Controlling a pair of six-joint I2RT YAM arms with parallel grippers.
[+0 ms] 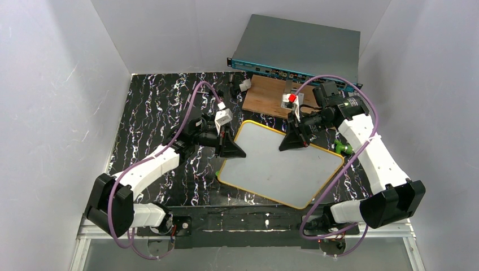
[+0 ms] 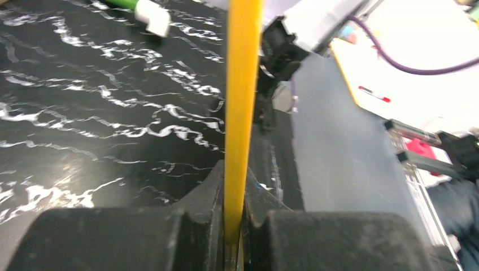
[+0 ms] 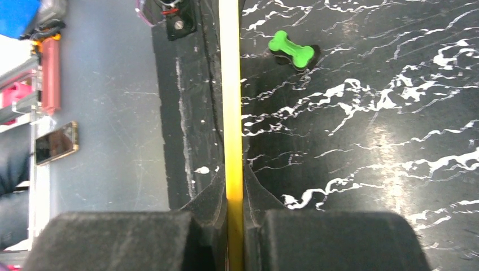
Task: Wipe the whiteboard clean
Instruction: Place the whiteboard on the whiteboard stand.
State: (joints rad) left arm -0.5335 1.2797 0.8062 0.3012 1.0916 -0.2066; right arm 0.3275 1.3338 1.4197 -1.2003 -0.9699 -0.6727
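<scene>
Glossy black tabletop, smooth whiteboard, wooden board

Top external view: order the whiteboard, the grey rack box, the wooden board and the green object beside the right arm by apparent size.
1. whiteboard and grey rack box: too alike to rank; the box stands farther back.
2. wooden board, partly covered by the right arm.
3. green object.
</scene>
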